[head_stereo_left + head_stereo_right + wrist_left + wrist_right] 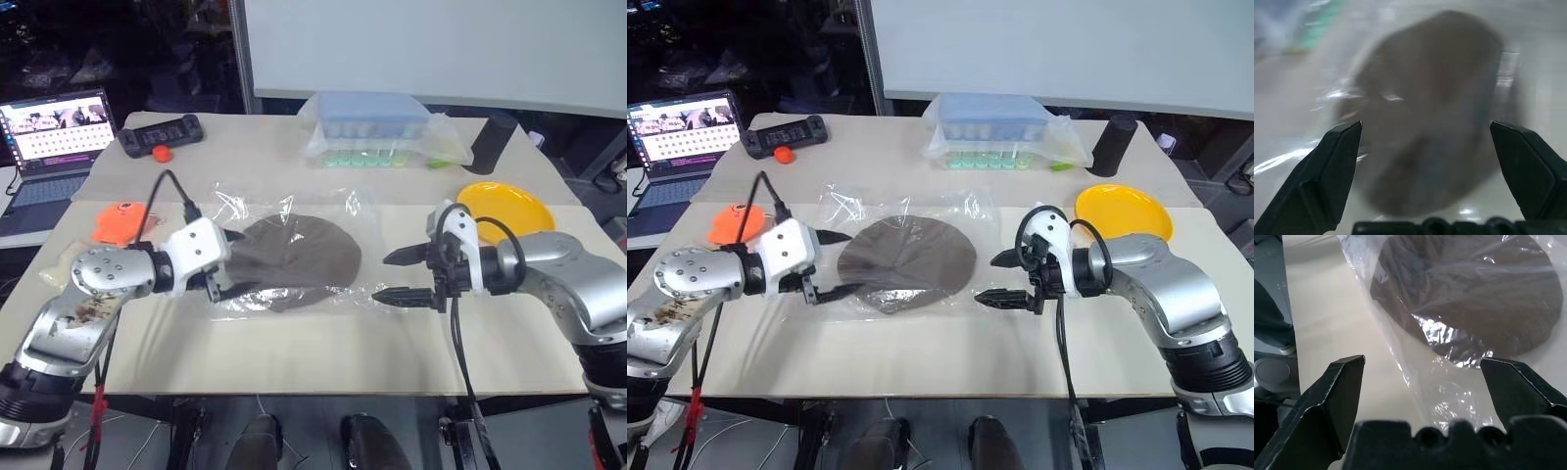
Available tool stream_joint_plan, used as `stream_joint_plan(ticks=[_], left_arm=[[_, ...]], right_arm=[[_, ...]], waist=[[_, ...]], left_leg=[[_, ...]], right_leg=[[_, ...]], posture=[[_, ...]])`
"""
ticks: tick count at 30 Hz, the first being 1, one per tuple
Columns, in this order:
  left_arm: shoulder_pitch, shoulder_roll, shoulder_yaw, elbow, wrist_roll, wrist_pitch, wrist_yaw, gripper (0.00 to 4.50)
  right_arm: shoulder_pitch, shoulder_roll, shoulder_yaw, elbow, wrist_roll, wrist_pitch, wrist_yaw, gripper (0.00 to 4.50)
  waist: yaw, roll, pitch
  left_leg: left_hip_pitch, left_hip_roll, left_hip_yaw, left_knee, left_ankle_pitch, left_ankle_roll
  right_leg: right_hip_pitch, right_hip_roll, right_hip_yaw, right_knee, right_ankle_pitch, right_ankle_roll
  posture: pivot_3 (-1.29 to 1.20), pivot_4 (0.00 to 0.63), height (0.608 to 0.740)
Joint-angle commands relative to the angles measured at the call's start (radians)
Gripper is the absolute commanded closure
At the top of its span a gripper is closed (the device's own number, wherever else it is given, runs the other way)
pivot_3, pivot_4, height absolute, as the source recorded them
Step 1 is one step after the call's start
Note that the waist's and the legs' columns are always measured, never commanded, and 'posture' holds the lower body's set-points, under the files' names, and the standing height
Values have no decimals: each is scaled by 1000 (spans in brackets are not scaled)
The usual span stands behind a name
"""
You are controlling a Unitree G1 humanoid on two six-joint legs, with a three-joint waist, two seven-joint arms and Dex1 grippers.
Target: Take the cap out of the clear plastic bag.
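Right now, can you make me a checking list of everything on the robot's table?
Surface: pale beige table, bare along the near edge.
Job's things: dark brown soft fabric cap lies flat inside the crinkly clear plastic bag, mid-table.
Clutter: round yellow plate, blue-lidded box in its own clear bag, black cylinder, orange flat thing, black controller, small red cap.
Grippers: left gripper open at the bag's left edge; right gripper open at its right edge; neither holds anything.
Cables: black cables loop over both wrists.
Surroundings: open laptop on the left, white board behind.
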Motion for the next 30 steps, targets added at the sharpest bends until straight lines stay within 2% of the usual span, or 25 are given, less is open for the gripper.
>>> stream_joint_plan(ticks=[1, 6, 9, 15, 20, 26, 29, 30], left_arm=[[-19, 47, -54, -58, 23, -37, -102, 23], [-12, 92, -116, -105, 63, -50, -184, 23], [-20, 72, -177, -75, 182, -113, -149, 23], [-39, -46, -320, 28, 502, -203, 35, 23], [-112, -169, -354, 141, 642, -287, 177, 23], [-190, -222, -341, 294, 709, -386, 240, 23], [-229, -226, -340, 397, 712, -465, 252, 693], [-237, -226, -341, 420, 713, -487, 252, 1106]], right_arm=[[11, -9, -46, -33, 1, -11, -21, 0], [28, -10, -57, -51, 5, -3, -51, 0], [37, -10, -71, -64, 8, 4, -72, 0], [38, -3, -90, -93, 23, 23, -106, 0], [20, -20, -97, -88, 24, 24, -112, 0], [11, -21, -95, -88, 26, 25, -118, 0], [14, -20, -95, -91, 22, 22, -125, 0], [15, -20, -95, -91, 22, 21, -126, 0]], waist=[[2, 0, 0], [3, 1, 0], [5, 1, 0], [7, 0, 0], [14, 1, 0], [14, 1, 0], [10, 1, 0], [9, 1, 0]], left_leg=[[0, 0, 0, 0, 0, 0], [-1, 0, 1, 0, 0, 0], [-1, -1, 1, 0, 0, 0], [-1, -1, 0, 1, 0, 0], [0, -2, 0, 2, 0, 0], [-1, -1, 0, 3, 0, 1], [-1, -2, 0, 3, 0, 1], [-1, -2, 0, 3, 0, 1]], right_leg=[[0, 1, 0, 0, -1, 1], [0, 0, 1, 0, -1, 2], [0, 0, 1, 0, -1, 3], [1, 1, 1, 0, -3, 6], [2, 0, 1, 1, -2, 3], [2, 0, 0, 1, -2, 6], [1, 0, 0, 1, 1, 1], [1, -1, 0, 1, 1, 1]], posture=[[0, 150, 740], [0, 150, 740], [0, 150, 740], [0, 150, 740], [0, 150, 740], [0, 150, 740], [0, 150, 740], [0, 150, 740]])
